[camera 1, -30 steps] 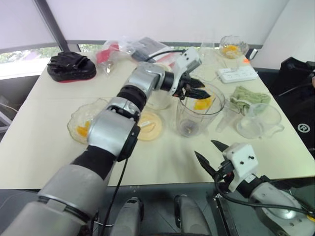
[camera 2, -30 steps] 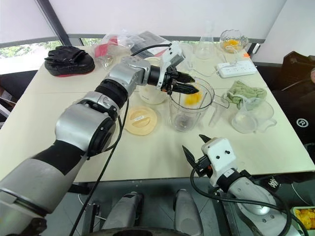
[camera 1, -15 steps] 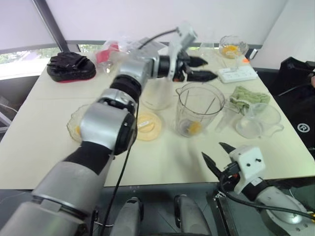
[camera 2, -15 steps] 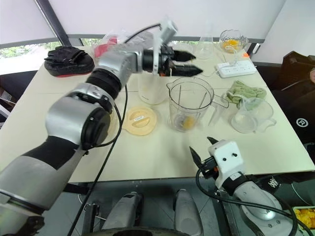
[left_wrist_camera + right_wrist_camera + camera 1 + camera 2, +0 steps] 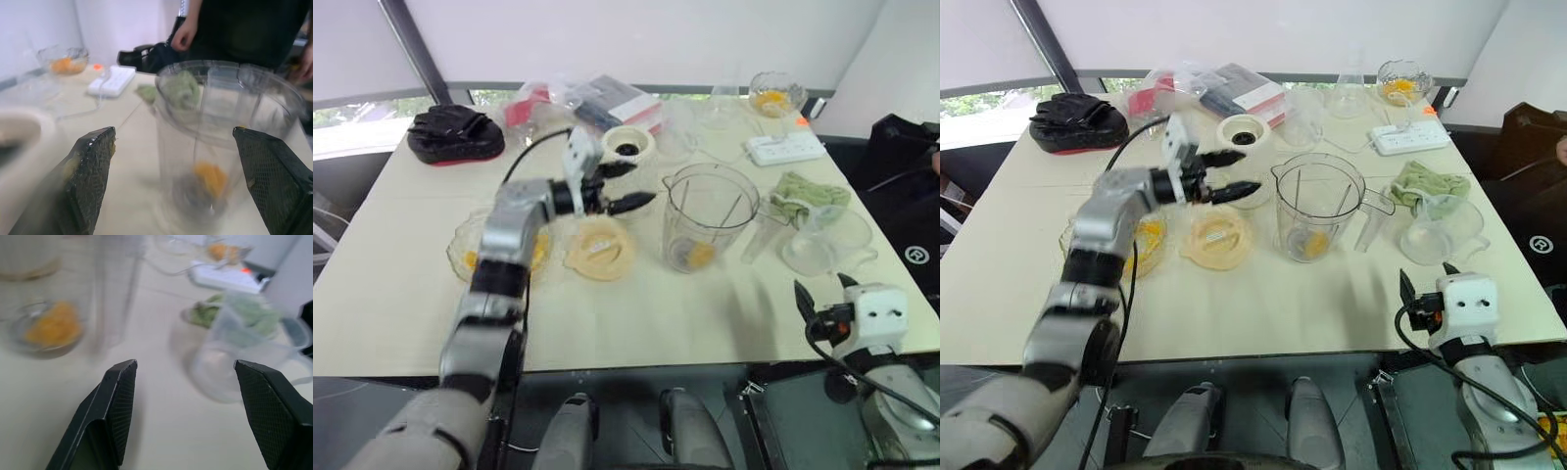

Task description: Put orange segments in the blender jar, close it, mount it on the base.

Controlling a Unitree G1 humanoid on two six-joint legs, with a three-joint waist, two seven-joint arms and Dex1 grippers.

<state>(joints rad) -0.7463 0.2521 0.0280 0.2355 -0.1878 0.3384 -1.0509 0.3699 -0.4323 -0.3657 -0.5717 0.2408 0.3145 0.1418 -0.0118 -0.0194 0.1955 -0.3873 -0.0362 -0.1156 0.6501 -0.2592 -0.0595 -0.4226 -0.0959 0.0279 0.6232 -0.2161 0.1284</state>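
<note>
One orange segment (image 5: pixel 701 254) lies at the bottom of the blender jar (image 5: pixel 709 215), which stands upright and uncovered near the middle of the table (image 5: pixel 636 323). More orange segments (image 5: pixel 1149 235) remain in the scalloped glass bowl (image 5: pixel 460 247) toward the table's left edge. The flat pale orange lid (image 5: pixel 599 249) lies between bowl and jar; the base (image 5: pixel 627 144) stands farther back, toward the far edge. The left gripper (image 5: pixel 628 186) hovers over the lid with its jaws wide apart and nothing between them. The right gripper (image 5: pixel 824 297) waits off the near right corner, its jaws apart and empty.

Risks, as judged: the segments are soft, so a hard pinch could crush one or a loose one could drop it short of the jar. The jar is light and tall; a knock from the left forearm on a return pass could tip it. Fitting the lid single-handed may push the jar along the table.
</note>
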